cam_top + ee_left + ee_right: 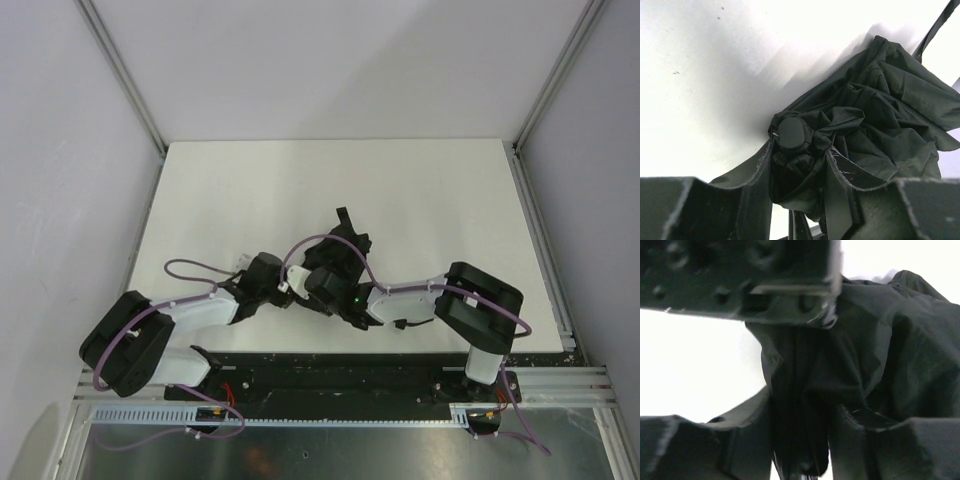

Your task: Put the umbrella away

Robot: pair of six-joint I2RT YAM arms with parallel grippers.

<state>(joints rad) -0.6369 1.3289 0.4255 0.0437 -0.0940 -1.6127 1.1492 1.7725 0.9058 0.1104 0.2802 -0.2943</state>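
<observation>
A white table fills the middle of the top view, with grey walls on either side of it. The left arm comes in from the lower left and the right arm from the lower right. Their wrists meet just below the centre of the frame, each trailing a purple cable. The umbrella lies there on the table as a crumpled black bundle between the two wrists, partly hidden by them. In the left wrist view its creased fabric spreads from the centre to the right edge, casting a soft shadow on the table above it. The left pincer is pinching the umbrella. Both fingers press against the bunched cloth low in the frame, just under the rounded knob. A thin dark strip runs out at the upper right corner; I cannot tell whether it is strap or shaft. In the right wrist view the fabric covers the right half, and a dark fold of it fills the gap of the right pincer, touching both fingers, and that pincer is closing on the umbrella. The blurred black body of the left pincer crosses the top of that view.
</observation>
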